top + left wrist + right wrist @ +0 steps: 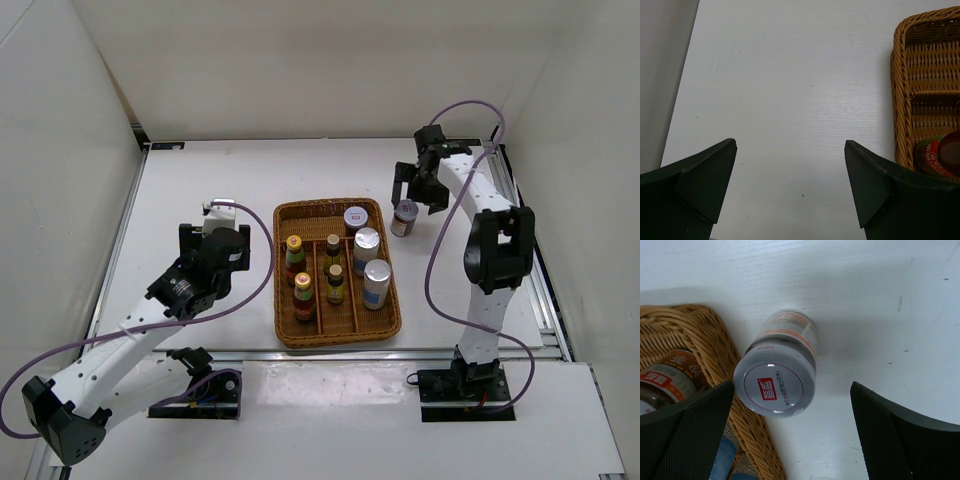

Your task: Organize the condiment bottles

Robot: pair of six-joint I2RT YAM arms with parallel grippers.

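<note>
Closest to us, in the right wrist view, the two dark fingers of the right end effector (792,385) are standing wide apart and gripping nothing. Between them a short white-lidded jar (777,367) is standing upright on the white worktop (880,315), nearer the finger on the left of that view; we cannot tell whether that finger is touching it, and the other finger is well apart from it. The jar is resting just outside the rim of a brown wicker tray (717,337), by the tray's far right corner. From above, we are seeing the tray lying in the middle of the worktop, divided into lanes running from near to far. Two red sauce bottles (295,258) with yellow caps are standing one behind the other in the left lane, two tiny dark brown bottles (333,250) in the middle lane, and two silver-topped shakers (367,250) in the right lane. A second white-lidded jar (356,219) is standing inside the tray at its far right corner, just beyond the shakers. The left end effector (790,144) is hovering over bare worktop to the left of the tray, its fingers spread wide with nothing between them; the tray's far left corner is showing at the right edge of its wrist view.
</note>
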